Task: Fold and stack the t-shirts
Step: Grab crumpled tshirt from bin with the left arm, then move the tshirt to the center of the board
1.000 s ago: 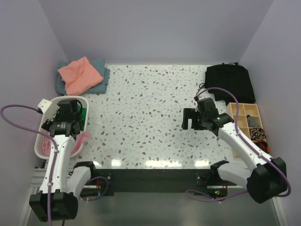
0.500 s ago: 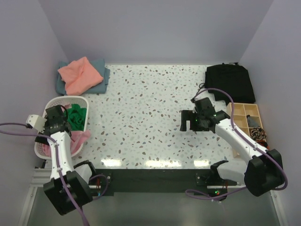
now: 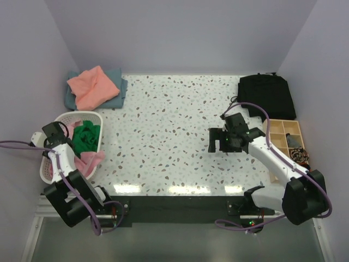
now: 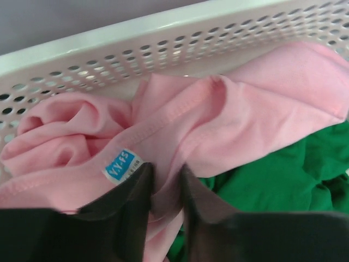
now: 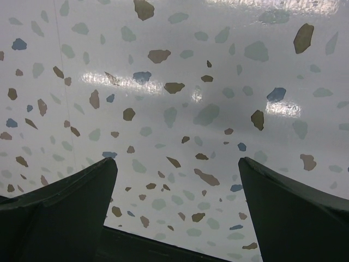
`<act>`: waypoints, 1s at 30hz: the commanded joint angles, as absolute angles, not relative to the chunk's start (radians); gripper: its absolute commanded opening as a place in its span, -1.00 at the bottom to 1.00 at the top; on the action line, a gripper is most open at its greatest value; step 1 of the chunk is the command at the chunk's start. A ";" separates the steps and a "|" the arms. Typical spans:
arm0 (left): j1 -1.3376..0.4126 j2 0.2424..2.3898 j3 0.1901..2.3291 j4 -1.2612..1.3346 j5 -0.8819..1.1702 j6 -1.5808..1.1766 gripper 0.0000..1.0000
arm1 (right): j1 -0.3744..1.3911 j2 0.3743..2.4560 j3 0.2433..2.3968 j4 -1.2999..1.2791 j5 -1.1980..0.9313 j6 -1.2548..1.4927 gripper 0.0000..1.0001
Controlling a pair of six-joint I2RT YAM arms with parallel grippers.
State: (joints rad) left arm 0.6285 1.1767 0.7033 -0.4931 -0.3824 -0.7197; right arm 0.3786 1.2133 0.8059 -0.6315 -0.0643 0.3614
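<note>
A white perforated basket (image 3: 82,114) (image 4: 109,49) at the table's left holds the light pink t-shirt (image 4: 245,103) and the bright green t-shirt (image 3: 87,135) (image 4: 272,180). Part of the pink shirt (image 3: 94,162) hangs over the basket's right rim. My left gripper (image 3: 56,137) (image 4: 165,177) is down in the basket, shut on a fold of pink cloth beside its blue neck label (image 4: 120,165). The salmon-orange t-shirt (image 3: 92,86) lies on the grey-blue one (image 3: 123,87) at the back left. My right gripper (image 3: 217,140) (image 5: 177,164) hangs open over bare table, holding nothing.
A black bundle of cloth (image 3: 267,95) lies at the back right. In front of it stands a wooden box with compartments (image 3: 286,136). The speckled table (image 3: 163,125) spreads between the two arms. Walls close in on the left, back and right.
My left arm has swung left and dipped into the basket, and its jaws have closed on the pink shirt. The right gripper has barely moved, still open.
</note>
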 commanded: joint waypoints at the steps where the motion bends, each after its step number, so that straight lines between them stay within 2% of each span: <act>1: 0.649 1.172 0.729 -0.403 -0.272 -0.655 -0.99 | 0.377 1.227 0.813 -0.604 -0.092 0.356 0.97; 5: 0.647 1.141 0.752 -0.407 -0.249 -0.628 -1.00 | 0.379 1.238 0.802 -0.589 -0.097 0.354 0.97; 10: 0.646 0.993 0.860 -0.419 -0.206 -0.552 -1.00 | 0.377 1.265 0.798 -0.560 -0.112 0.354 0.97; 13: 0.647 0.947 0.998 -0.460 -0.066 -0.497 -1.00 | 0.377 1.290 0.796 -0.537 -0.123 0.354 0.95; 19: 0.632 0.891 1.114 -0.379 0.454 -0.520 -1.00 | 0.379 1.322 0.821 -0.515 -0.144 0.360 0.89; 24: 0.562 0.890 1.211 -0.278 0.649 -0.621 -1.00 | 0.377 1.307 0.831 -0.509 -0.149 0.370 0.89; 27: 0.448 0.916 1.268 -0.160 0.745 -0.660 -1.00 | 0.377 1.287 0.824 -0.509 -0.146 0.374 0.89; 30: 0.309 0.946 1.264 0.076 0.839 -0.756 -1.00 | 0.377 1.263 0.813 -0.508 -0.143 0.382 0.88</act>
